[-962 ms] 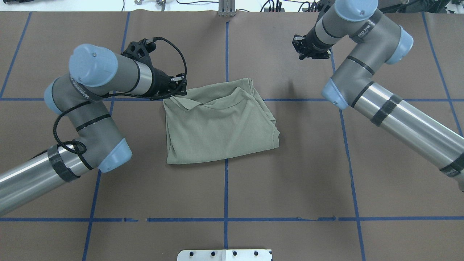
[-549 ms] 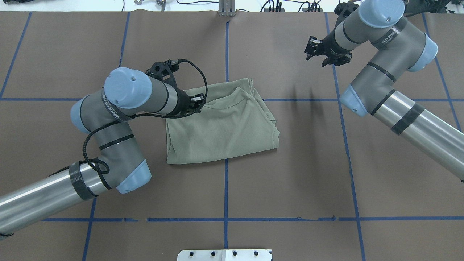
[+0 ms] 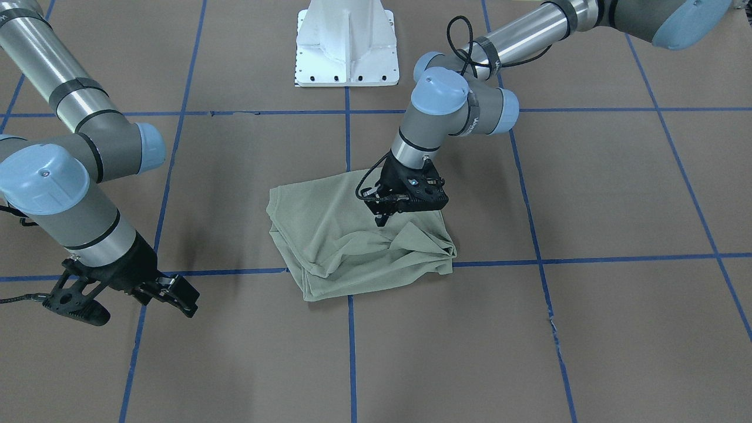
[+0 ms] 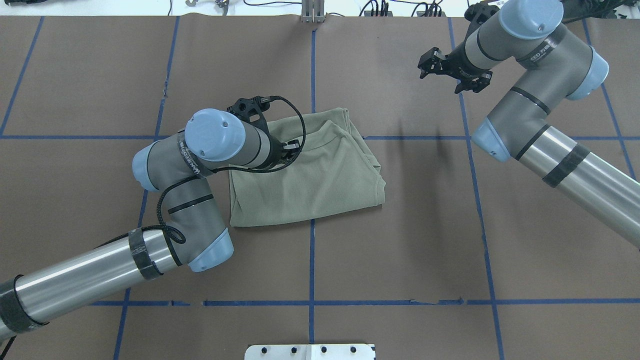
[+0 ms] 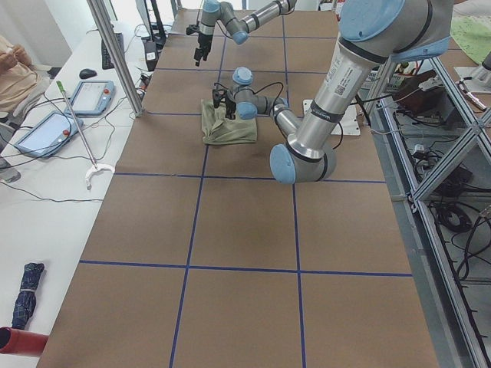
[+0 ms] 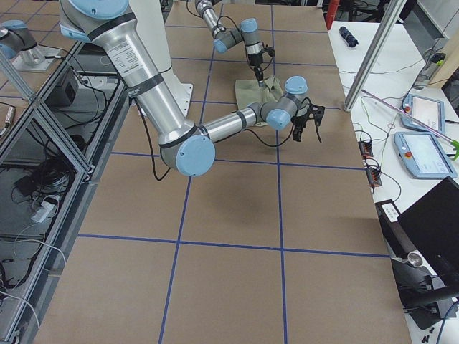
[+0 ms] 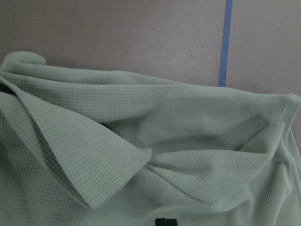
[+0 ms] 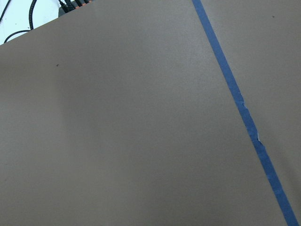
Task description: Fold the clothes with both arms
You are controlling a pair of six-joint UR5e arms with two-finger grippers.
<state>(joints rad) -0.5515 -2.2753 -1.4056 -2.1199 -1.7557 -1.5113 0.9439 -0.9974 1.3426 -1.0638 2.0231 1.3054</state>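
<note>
The sage-green shirt lies folded in a rough rectangle mid-table, its far edge bunched into creases. My left gripper stands on the shirt's far left part, fingers pointing down and shut with no fabric between them; in the overhead view the wrist mostly hides the left gripper. The left wrist view is filled with ribbed fabric and a turned-over flap. My right gripper hovers open with nothing between its fingers, over bare table at the far right, well apart from the shirt. The front view also shows the right gripper.
Brown paper with a blue tape grid covers the table. The white pedestal stands at the robot's side. Beyond the far edge a white desk holds tablets and cables, and a person sits beside it.
My left gripper has travelled right and down onto the shirt. The right arm has drawn back to the right, away from the shirt.
</note>
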